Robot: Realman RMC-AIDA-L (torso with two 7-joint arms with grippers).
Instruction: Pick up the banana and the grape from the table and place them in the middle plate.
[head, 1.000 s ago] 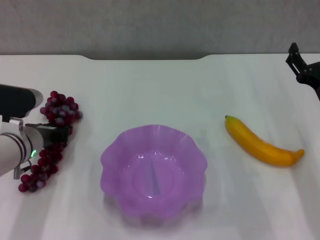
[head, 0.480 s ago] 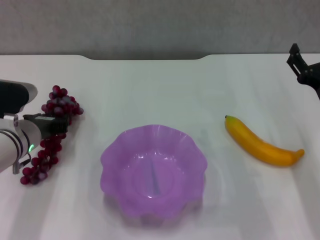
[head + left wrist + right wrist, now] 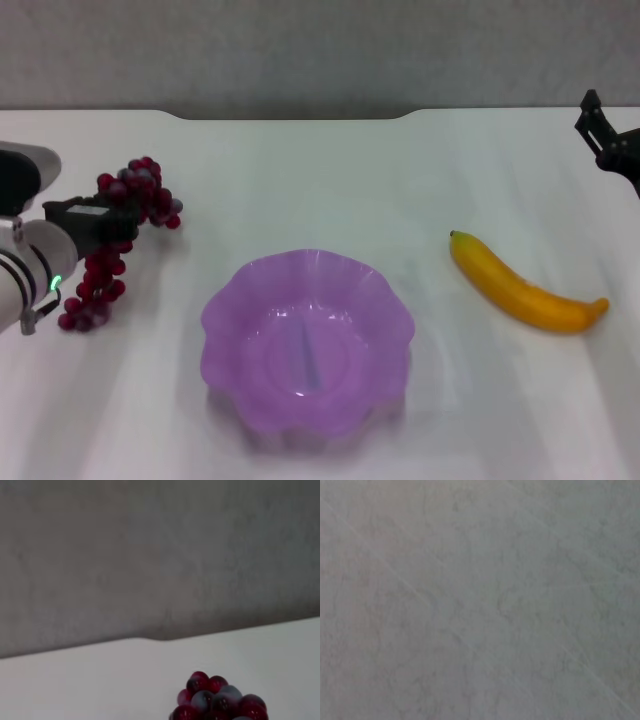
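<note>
Head view shows the left gripper (image 3: 112,222) at the left edge, its fingers clamped on the grape (image 3: 118,232), which dangles beside the middle plate (image 3: 250,290); the banana (image 3: 522,287) lies on the white surface (image 3: 330,180) right of the plate. Right gripper (image 3: 603,135) sits at the far right edge; whether its fingers are apart I cannot tell.

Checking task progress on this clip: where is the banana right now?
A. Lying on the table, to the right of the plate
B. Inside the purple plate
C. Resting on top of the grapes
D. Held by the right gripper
A: the banana lies flat on the table, apart from the plate, while the right gripper sits well clear of it at the far edge.
</note>
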